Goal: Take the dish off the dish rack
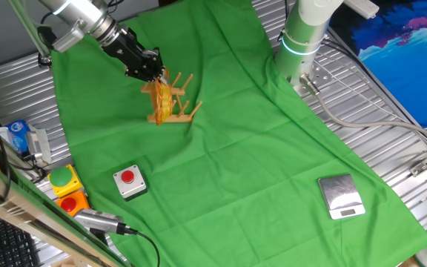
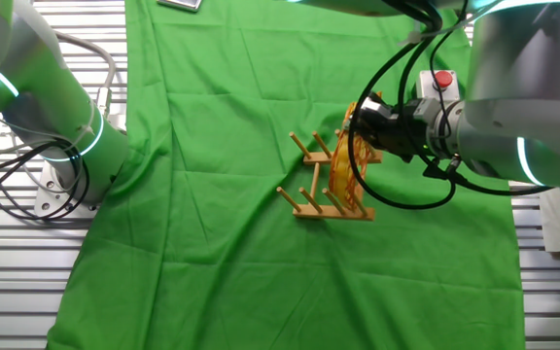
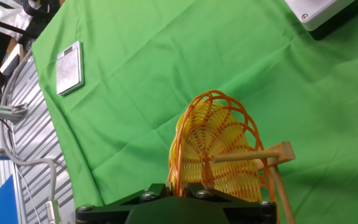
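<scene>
Hand view: pegs [image 3: 244,158] flank dish [image 3: 219,149]; claw [image 3: 188,186] apparently gripping.

Green cloth [image 1: 258,141] carries dish rack [image 1: 175,113], button box [image 1: 130,182], scale [image 1: 341,196].

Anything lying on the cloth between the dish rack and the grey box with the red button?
Nothing: in one fixed view the green cloth between the dish rack and the grey box with the red button is bare.
</scene>
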`<state>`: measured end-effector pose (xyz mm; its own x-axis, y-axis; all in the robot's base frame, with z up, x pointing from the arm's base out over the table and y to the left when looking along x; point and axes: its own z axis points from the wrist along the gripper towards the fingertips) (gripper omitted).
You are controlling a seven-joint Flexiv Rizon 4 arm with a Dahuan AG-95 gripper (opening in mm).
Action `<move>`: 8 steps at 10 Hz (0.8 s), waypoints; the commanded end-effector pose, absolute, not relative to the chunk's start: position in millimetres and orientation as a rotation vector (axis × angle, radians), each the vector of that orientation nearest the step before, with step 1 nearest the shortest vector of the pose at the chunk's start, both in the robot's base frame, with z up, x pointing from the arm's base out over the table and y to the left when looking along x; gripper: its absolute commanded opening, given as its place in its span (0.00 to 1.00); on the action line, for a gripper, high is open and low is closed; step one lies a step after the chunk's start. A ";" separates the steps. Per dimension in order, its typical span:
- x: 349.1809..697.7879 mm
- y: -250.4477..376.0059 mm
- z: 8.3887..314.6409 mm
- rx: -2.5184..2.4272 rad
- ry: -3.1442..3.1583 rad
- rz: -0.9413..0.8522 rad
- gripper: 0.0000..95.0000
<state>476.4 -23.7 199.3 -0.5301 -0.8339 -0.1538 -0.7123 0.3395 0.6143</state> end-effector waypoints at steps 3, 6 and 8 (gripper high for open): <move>475.9 -22.3 203.0 1.405 -2.407 -0.968 0.00; 475.6 -21.3 205.4 1.403 -2.402 -0.975 0.00; 475.6 -21.3 205.5 1.401 -2.399 -0.984 0.00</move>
